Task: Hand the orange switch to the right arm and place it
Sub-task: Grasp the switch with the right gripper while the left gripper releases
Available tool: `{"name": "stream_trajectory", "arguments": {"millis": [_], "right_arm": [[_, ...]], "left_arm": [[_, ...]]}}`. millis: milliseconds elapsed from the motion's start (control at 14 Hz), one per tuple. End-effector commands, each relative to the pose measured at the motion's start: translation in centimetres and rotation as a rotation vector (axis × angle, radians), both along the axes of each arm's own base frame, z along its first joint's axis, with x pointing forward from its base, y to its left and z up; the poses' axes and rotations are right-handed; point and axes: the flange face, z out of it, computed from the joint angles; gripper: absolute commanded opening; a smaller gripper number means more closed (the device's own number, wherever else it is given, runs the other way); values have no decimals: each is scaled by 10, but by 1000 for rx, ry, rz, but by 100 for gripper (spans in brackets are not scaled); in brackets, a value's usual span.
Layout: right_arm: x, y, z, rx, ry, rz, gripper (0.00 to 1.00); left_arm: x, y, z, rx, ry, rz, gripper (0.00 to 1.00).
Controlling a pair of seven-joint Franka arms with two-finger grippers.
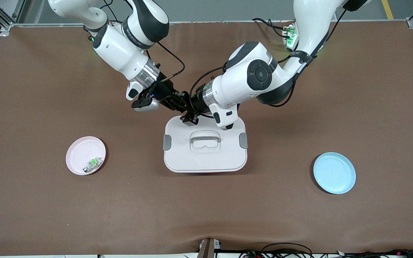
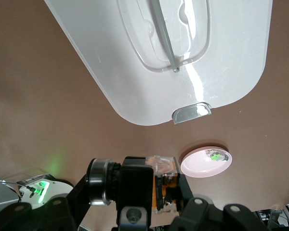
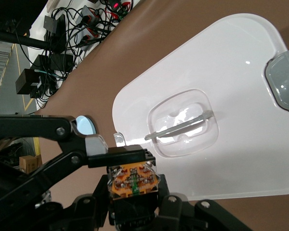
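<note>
The two arms meet in the air over the edge of the white lid [image 1: 205, 157] that lies nearest the robots' bases. The lid sits in the middle of the brown worktop [image 1: 299, 222]. It has a see-through handle in a dip and a grey clip on each of two sides.

The orange switch [image 2: 164, 185] is up in the air between the two grippers, not on the worktop. It is tiny, with a clear top, an orange middle and dark parts. In the right wrist view its orange face [image 3: 134, 179] shows little metal bits and a green stripe.

The left gripper [image 1: 191, 114] comes from the left arm's end and has its jaws closed tight on the orange switch. The right gripper [image 1: 182, 104] comes in from the right arm's end, and its jaws are closed on the same orange switch too — so both grippers hold it at once.

A pink plate [image 1: 81, 147] sits toward the right arm's end of the worktop. On it lies a small green-and-clear part [image 1: 92, 165] with a silver end. A blue plate [image 1: 334, 173] sits toward the left arm's end — it is a bit nearer the front camera than the pink plate.
</note>
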Motion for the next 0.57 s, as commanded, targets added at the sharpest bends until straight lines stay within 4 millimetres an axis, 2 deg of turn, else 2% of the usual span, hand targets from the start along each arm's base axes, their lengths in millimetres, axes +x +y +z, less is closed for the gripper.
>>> {"name": "stream_trajectory", "arguments": {"millis": [0, 143, 214, 357, 429, 500], "right_arm": [[2, 9, 0, 21, 14, -13, 0], [2, 10, 0, 21, 14, -11, 0], [2, 10, 1, 25, 19, -19, 0], [2, 11, 3, 35, 32, -36, 0], [2, 11, 3, 36, 33, -37, 0], [2, 11, 3, 36, 34, -38, 0]], "left_arm": [[-4, -3, 11, -13, 9, 5, 0], [-4, -3, 11, -14, 9, 3, 0], [-3, -3, 11, -13, 7, 3, 12], [-3, -3, 11, -12, 8, 4, 65], [-4, -3, 12, -10, 5, 1, 100], [-4, -3, 14, -11, 1, 1, 100]]}}
